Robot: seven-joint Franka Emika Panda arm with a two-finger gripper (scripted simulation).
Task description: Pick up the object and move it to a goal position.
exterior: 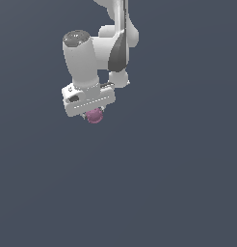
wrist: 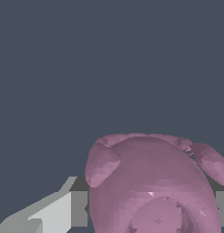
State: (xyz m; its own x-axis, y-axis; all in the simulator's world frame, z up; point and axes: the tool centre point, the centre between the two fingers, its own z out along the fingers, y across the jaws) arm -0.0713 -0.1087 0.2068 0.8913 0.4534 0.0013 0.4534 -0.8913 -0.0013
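Upper left of the exterior view is where I see my arm, hanging down from the top edge with the claw (exterior: pixel 93 114) pointing downward. Tucked right under the white hand is the object (exterior: pixel 95 116), a small mauve-pink lump, mostly covered by the hand so only its lower part peeks out. Nothing but flat slate-grey surrounds it; I cannot tell from this view whether it is lifted or how high. I see no goal marker, and no containers of any kind.

Lower right of the wrist view is filled by the object (wrist: pixel 152 186), bumpy lobes and all. A grey finger (wrist: pixel 79 208) presses against its one flank, and a sliver of the other finger (wrist: pixel 221 208) shows at the frame's right edge against the opposite flank. So I judge the claw to be closed onto the object, fingers only as far apart as its body, a side pinch that should keep it from rolling during carrying.
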